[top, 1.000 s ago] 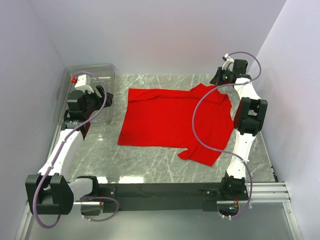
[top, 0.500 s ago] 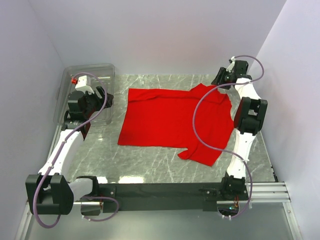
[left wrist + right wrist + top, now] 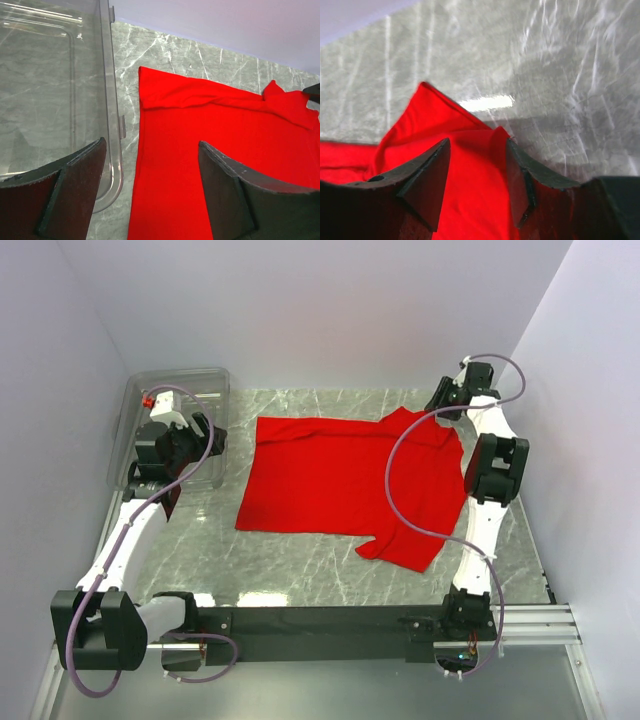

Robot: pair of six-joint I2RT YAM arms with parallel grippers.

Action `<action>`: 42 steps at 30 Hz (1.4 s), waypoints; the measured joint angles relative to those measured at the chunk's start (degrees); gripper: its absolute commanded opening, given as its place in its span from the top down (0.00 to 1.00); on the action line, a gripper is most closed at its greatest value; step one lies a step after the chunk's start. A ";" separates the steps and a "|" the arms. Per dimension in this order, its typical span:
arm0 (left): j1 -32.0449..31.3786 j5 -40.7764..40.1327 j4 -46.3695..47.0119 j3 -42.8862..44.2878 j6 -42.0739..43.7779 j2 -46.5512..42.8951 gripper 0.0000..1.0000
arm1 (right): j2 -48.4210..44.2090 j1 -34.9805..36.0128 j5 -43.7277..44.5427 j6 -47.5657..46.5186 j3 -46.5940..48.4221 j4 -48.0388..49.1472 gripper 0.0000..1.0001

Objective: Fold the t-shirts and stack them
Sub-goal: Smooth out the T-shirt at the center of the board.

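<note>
Red soft short-sleeved t-shirt (image 3: 340,475) lies unfolded; right gripper (image 3: 477,145), jaws parted, over its far-right sleeve; left gripper (image 3: 152,144) wide, empty; folding likely needs an edge grasp next.

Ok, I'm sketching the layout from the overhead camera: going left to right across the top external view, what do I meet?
clear plastic bin → red t-shirt → right arm
</note>
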 measured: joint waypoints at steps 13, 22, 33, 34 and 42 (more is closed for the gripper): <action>0.00 0.00 -0.04 0.00 0.00 -0.04 0.21 | 2.97 0.00 -2.49 1.77 0.28 -0.50 0.99; 0.00 0.00 -0.07 0.00 0.02 -0.13 0.21 | -3.28 -0.42 -7.13 0.00 -11.65 6.84 1.00; 0.00 0.00 -0.02 0.00 0.00 -0.81 0.21 | -20.28 -0.42 -16.31 -18.84 -23.89 12.68 1.00; 0.00 0.00 -0.02 -0.02 0.02 -0.81 0.21 | -21.11 -0.42 -16.63 -20.92 -24.96 12.59 1.00; 0.00 0.00 -0.02 -0.11 0.00 -0.81 0.21 | -22.05 -0.39 -17.51 -34.14 -28.39 6.21 1.00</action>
